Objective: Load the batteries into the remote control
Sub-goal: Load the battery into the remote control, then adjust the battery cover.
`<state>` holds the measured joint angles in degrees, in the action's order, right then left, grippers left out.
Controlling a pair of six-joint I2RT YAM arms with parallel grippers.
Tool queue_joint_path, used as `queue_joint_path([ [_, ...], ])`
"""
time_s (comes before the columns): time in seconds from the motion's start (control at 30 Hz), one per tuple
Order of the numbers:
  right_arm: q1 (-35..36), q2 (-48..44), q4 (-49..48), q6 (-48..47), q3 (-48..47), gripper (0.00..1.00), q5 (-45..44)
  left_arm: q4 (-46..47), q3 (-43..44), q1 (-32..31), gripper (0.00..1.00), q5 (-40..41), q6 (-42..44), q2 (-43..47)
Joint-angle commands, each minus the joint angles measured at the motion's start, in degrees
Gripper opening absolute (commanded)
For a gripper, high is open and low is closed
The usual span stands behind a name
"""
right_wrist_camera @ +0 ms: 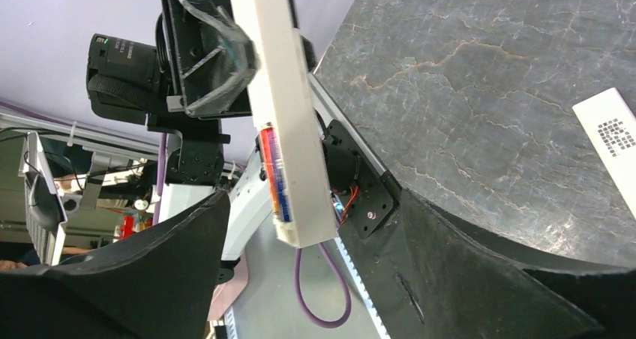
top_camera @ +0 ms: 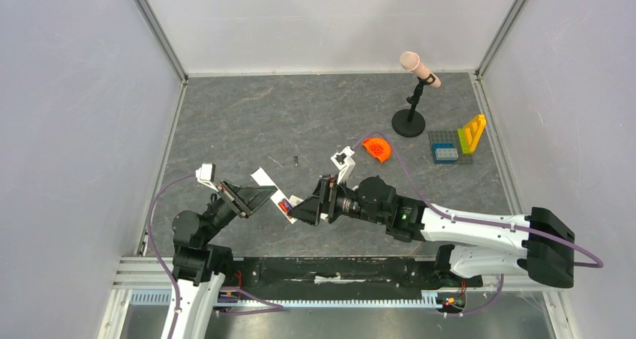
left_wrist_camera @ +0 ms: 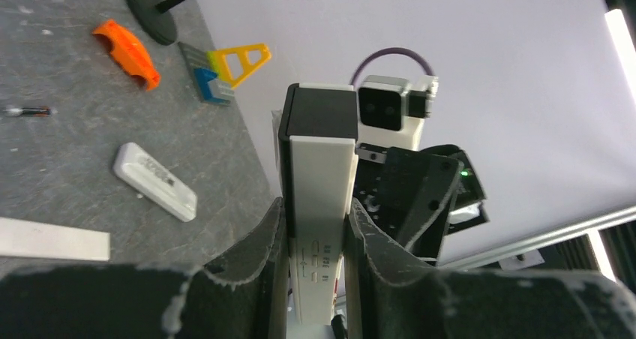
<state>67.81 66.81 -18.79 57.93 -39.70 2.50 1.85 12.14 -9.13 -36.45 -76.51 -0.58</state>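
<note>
- Left jaws [left_wrist_camera: 318, 220]: pressed against the two long sides of the remote control [left_wrist_camera: 322, 170]. They pinch it near one end and hold it clear of the worktop [top_camera: 247, 121]. In the left wrist view the white bar runs straight out from between the fingers, and we see a black section at its far end.
- Right jaws [right_wrist_camera: 307, 223]: spread wide. In the right wrist view the free end of the remote control hangs between the two dark fingers, with a gap on each side. We see no contact.
- Batteries: one orange-red and one purple-blue cell [right_wrist_camera: 271, 172] lie side by side lengthwise in the narrow recess of the remote control, close to the free end. A third, dark cell [top_camera: 296, 160] lies loose on the worktop beyond both jaws, well apart from the remote control.
- Position of the arms: from above, we find the two sets of jaws facing each other near the front of the worktop, left of centre, with the remote control spanning the space between them.
- White block [left_wrist_camera: 154, 180] with a dark strip: flat on the worktop, apart from the loose cell.
- Flat white strip [left_wrist_camera: 45, 238]: on the worktop, nearer the left jaws than the block.
- Far right of the worktop: an orange piece [top_camera: 377, 148], a microphone on a round black stand [top_camera: 409, 121], and a plate of coloured bricks [top_camera: 459, 142].
</note>
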Motion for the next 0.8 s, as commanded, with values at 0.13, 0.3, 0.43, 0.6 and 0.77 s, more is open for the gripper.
queue_joint_path([
  [0.13, -4.2, -4.2, 4.8, -5.7, 2.2, 0.85, -1.2, -25.1, 11.0, 0.0, 0.02, 13.0, 19.1, -2.5],
  [0.3, -4.5, -1.6, 17.5, -10.8, 2.9, 0.79, -14.1, -35.6, 18.9, 0.0, 0.02, 23.9, 28.5, -6.7],
  [0.43, -1.4, 5.7, 23.4, -12.7, 0.6, 0.73, -25.1, -36.5, 19.7, 0.0, 0.02, 27.7, 31.2, -7.1],
  [0.6, 3.7, 17.9, 30.6, -6.9, -6.7, 0.65, -33.7, -34.8, 16.9, 0.0, 0.02, 29.5, 31.4, -5.8],
  [0.77, 6.2, 25.1, 34.4, 0.1, -11.5, 0.56, -37.3, -34.8, 13.1, 0.0, 0.02, 33.7, 28.9, -2.6],
])
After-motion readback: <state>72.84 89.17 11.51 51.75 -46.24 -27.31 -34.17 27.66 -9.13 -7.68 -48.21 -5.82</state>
